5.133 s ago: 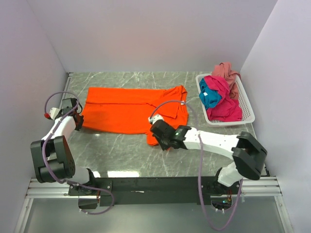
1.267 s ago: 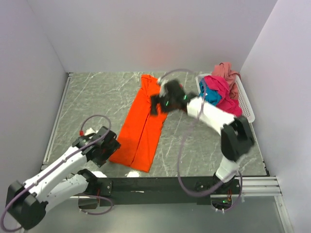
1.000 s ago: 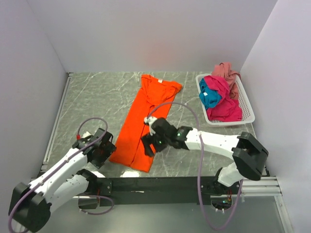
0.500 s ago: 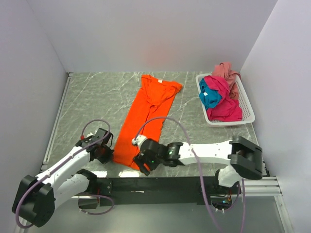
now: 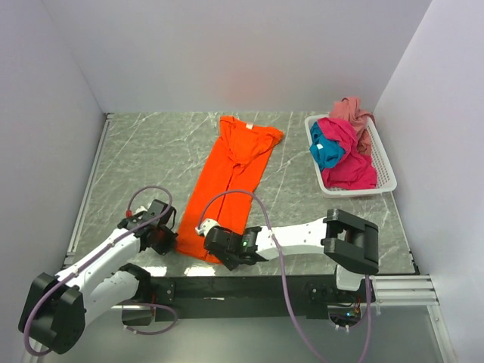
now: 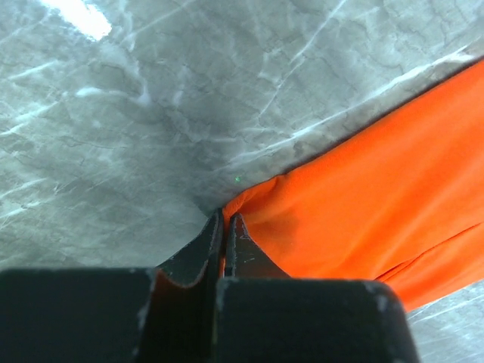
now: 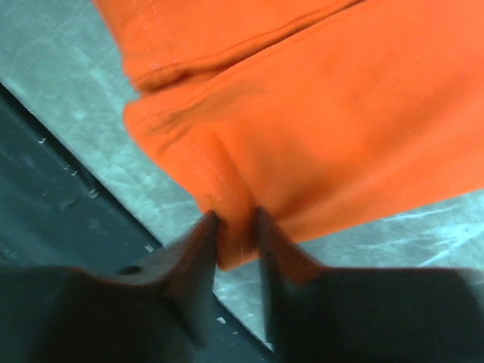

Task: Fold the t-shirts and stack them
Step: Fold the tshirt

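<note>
**Top external.** Orange t-shirt: a long strip left of the basket. Its long axis runs from the collar end beside the basket to the hem end farthest from it. A heap of t-shirts is held in the basket.

**Left wrist.** Left gripper: clamped on the orange t-shirt at the hem corner farther from the basket.

**Right wrist.** Right gripper: pinched on the orange t-shirt at the nearer hem corner.

**Judged.** The collar lies lengthwise away from both grippers, so the hem would be carried toward it.
</note>
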Robot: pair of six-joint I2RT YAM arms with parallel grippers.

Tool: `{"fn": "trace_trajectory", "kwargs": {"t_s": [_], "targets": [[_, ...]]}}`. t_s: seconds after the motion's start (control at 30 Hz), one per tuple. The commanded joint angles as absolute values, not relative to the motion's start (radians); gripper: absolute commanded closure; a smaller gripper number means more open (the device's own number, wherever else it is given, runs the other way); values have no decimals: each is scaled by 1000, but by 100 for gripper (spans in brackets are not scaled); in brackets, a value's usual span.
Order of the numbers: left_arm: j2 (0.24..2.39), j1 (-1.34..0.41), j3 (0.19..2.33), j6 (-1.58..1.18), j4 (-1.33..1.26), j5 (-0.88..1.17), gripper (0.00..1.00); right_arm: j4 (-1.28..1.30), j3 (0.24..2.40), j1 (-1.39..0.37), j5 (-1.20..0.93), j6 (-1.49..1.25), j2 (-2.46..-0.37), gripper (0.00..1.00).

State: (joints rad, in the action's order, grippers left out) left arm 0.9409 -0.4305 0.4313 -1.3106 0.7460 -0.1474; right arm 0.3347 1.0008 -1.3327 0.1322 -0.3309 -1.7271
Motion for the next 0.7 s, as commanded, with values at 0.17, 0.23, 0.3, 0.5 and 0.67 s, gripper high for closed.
{"fn": "trace_trajectory", "kwargs": {"t_s": [0.17,0.23,0.3,0.5,0.67], "targets": [[951,-430,511,-1282,684,-120,99,357,1046,-1333,270,-399,-1685,100],[948,-430,537,-1267,669,-123,99,364,1057,-1313,268,-393,-1664,100],[959,-430,587,-1256,652,-139,99,379,1071,-1295,262,-387,-1634,100],[1078,-428,751,-1217,585,-192,99,382,1103,-1163,232,-394,-1580,100],[1213,-425,917,-1187,522,-216,99,408,1172,-1046,226,-382,-1585,100]]}}
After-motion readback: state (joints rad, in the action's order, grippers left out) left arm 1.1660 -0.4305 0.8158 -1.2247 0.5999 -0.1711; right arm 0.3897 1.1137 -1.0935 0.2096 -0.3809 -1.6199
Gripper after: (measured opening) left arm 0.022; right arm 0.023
